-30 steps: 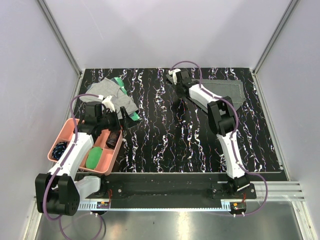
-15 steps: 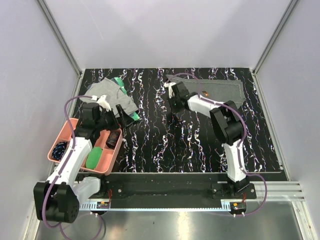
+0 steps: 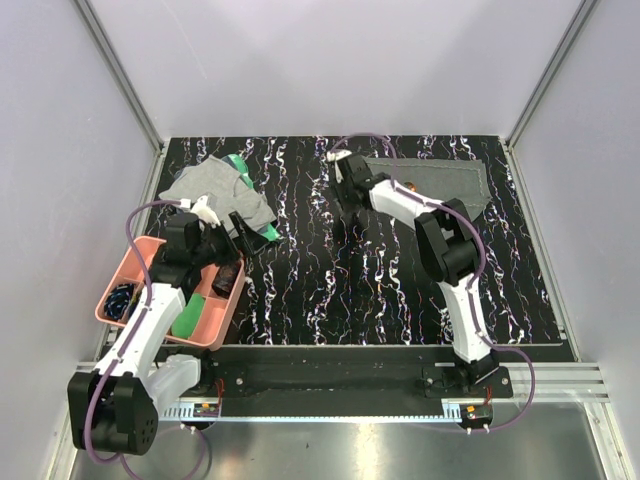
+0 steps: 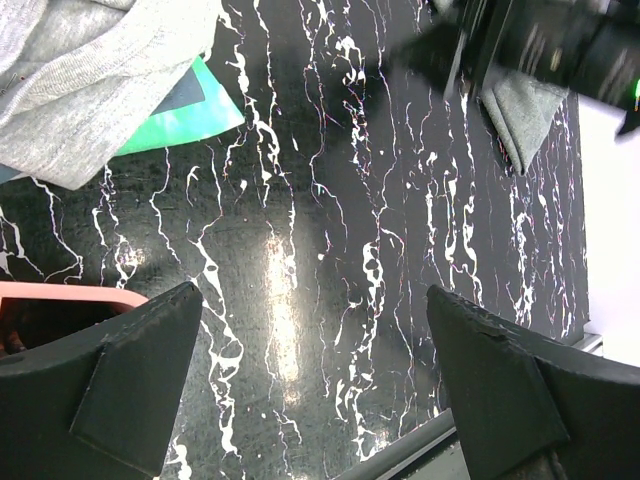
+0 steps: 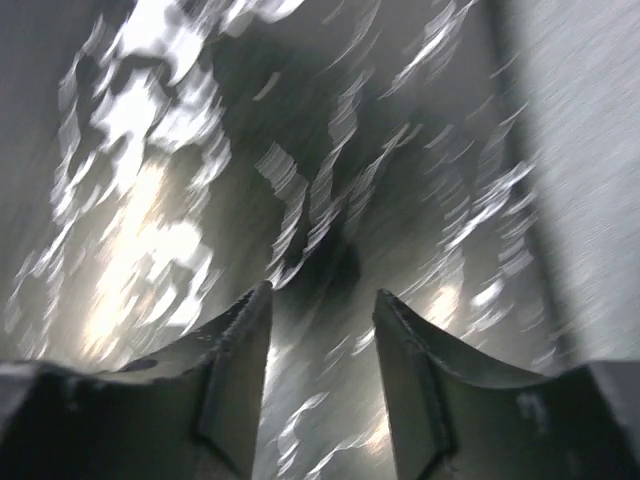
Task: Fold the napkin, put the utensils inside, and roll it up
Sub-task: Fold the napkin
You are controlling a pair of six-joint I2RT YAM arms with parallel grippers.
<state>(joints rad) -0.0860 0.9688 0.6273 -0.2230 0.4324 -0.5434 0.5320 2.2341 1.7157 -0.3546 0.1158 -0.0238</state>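
The dark charcoal napkin (image 3: 455, 183) lies spread flat at the table's back right; one of its corners (image 4: 522, 118) shows in the left wrist view. My right gripper (image 3: 342, 188) hangs just off the napkin's left edge, over bare marbled tabletop. Its jaws (image 5: 320, 295) stand apart with nothing between them, in a blurred view. My left gripper (image 3: 238, 228) hovers at the left of the table, beside the pink tray, with its jaws (image 4: 315, 300) wide open and empty. I cannot make out the utensils in any view.
A light grey cloth (image 3: 212, 188) lies over a green item (image 3: 268, 231) at the back left. A pink tray (image 3: 127, 269) with several small things sits at the left edge. The right arm (image 3: 440, 240) stretches across the table's right half.
The right gripper was shut and is now open; it has slid down off the napkin's left edge, and the napkin still lies flat. The left arm has shifted slightly.
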